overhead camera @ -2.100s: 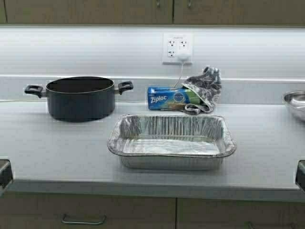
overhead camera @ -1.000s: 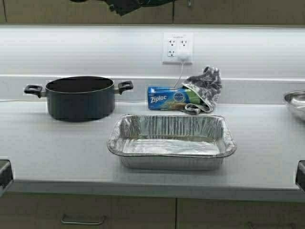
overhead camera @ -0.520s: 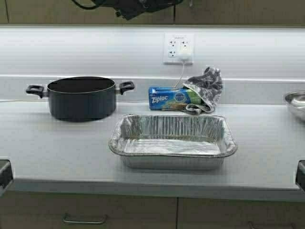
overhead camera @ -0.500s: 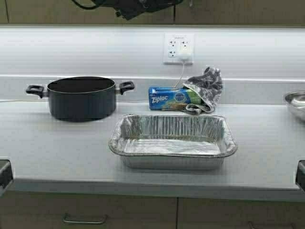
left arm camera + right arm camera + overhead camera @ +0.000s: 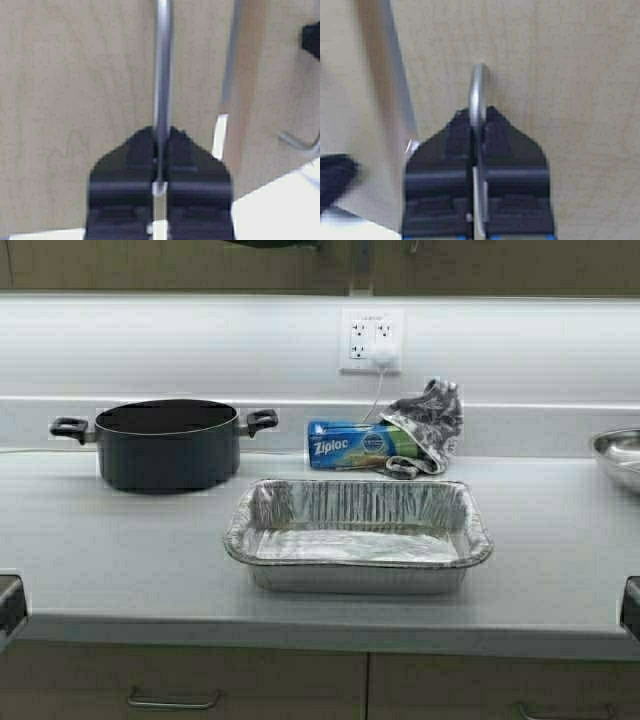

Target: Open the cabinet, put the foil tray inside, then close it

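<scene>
Up against the tan wood-grain wall cabinet (image 5: 75, 100), both grippers show only in the wrist views. The left gripper (image 5: 160, 150) has its black fingers (image 5: 127, 165) clenched on a slim metal bar handle (image 5: 163, 65) of one door; the neighbouring door's handle (image 5: 300, 142) and the seam between the doors appear beside it. The right gripper (image 5: 478, 130) likewise has its black fingers (image 5: 512, 155) clamped on the curved end of the other slim metal bar handle (image 5: 478, 90). Whether either door stands ajar is hard to make out from so close.

The high view shows none of this grasp: the cabinet is cut off at the frame's top, leaving a strip of its bottom edge, and only a dark sliver of an arm shows there. It shows instead the pale grey surface (image 5: 110, 560), which the wrist views lack. The shiny silver rectangular foil tray (image 5: 358, 532) sits in the middle of the surface, near its front edge, empty, with ribbed crinkled sides and a rolled rim. Behind it to the left stands a black two-handled pot (image 5: 168, 443); behind it lies a blue Ziploc box (image 5: 350, 444) touching a grey patterned oven mitt (image 5: 428, 425) under a white wall outlet (image 5: 372, 340). A round steel bowl (image 5: 618, 452) is cut off at the right edge.
</scene>
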